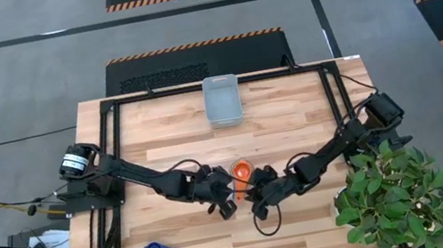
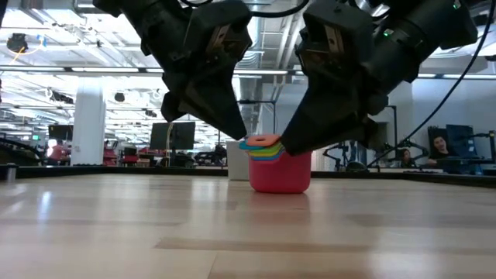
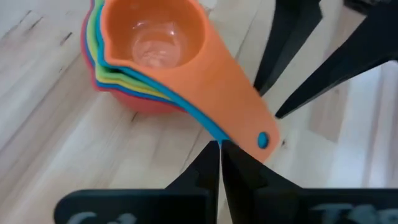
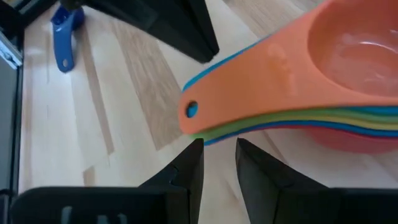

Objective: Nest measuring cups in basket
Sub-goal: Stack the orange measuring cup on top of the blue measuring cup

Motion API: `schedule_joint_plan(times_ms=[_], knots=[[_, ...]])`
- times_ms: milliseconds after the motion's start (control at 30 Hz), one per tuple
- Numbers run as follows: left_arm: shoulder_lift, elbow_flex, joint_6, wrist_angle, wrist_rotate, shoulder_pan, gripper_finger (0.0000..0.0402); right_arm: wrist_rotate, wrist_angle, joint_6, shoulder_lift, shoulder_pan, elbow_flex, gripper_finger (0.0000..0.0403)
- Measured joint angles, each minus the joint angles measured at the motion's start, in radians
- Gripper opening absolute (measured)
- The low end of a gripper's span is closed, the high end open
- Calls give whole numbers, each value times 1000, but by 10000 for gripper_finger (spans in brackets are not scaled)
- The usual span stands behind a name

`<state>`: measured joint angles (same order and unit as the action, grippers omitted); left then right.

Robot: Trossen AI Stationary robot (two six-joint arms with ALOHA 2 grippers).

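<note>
Wooden table is carrying the stack, its handles lying between both grippers: left pinched together, right narrowly parted, basket well beyond.

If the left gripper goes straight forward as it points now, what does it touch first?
Most likely the handles of the nested measuring cups, right ahead of the left gripper; the orange cup tops the stack. Depth is uncertain.

**Two dark arms, black fingers**

Both arms are matt black, built of jointed blocky segments. The left arm carries a silver-and-black cylindrical motor at its base; the right arm ends in a boxy black base. Thin black cables loop along each. The fingers are flat, tapering black blades.
</note>
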<state>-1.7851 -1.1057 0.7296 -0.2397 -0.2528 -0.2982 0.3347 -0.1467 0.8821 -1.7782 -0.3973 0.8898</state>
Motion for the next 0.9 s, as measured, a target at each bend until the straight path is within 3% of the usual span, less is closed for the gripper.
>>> schedule_joint_plan(times_ms=[233,367,667,900], knots=[[-16,0,42,-44,-73,6,4,0,23,6,0,2,0,118],[-43,-2,26,38,-46,7,4,0,19,-2,0,12,0,118],[-38,-1,11,42,13,15,4,1,13,-20,0,13,-1,118],[33,0,66,-154,33,-5,4,-70,30,-25,0,-30,-1,118]])
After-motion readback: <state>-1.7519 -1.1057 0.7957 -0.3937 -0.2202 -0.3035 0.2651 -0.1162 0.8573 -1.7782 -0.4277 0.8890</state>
